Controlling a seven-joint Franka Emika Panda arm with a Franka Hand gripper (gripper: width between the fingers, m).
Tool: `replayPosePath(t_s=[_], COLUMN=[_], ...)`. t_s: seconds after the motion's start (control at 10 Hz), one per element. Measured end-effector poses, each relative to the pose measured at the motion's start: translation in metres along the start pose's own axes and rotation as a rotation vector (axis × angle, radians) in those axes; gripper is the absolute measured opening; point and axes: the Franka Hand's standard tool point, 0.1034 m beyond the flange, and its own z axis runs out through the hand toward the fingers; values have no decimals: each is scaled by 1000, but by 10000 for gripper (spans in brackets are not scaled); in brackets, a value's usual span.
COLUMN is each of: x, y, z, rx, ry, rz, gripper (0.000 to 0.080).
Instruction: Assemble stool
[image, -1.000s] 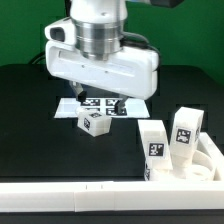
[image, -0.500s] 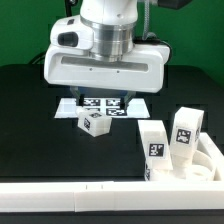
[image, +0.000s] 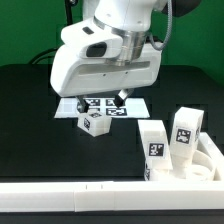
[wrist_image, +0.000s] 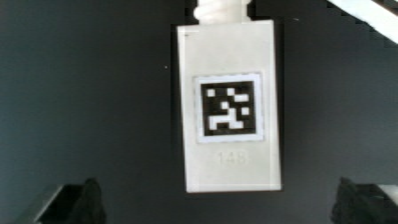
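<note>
White leg (image: 95, 124) beside marker board (image: 135, 104); fingers (image: 121, 97) probably apart.

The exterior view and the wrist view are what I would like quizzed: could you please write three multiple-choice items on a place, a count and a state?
1. Where is the lone leg?
A. On the black table, by the marker board
B. On top of the rail
C. Lifted in the air

2. How many legs stand upright at the exterior view's right?
A. One
B. Two
C. Four

3. How is the gripper?
A. Shut on a leg
B. Shut on nothing
C. Open

Answers:
1. A: the exterior view shows it resting on the table at the board's near edge.
2. B: one and another stand side by side.
3. C: in the wrist view the fingers are spread wide and touch nothing.
</note>
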Motion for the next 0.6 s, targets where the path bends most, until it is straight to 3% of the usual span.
replayPosePath(t_s=[0.2,0.3,0.4,0.5,0.6], x=[-2,-3,-11,-9,0], y=[-1,-3,-8,-4,-5], z=[2,9,16,14,14], rx=[-5,-42,-24,-12,-33], ry=[-21,-63,-189,-310,-339], rz=[28,33,99,124,96], gripper=[648,648,648,648,648])
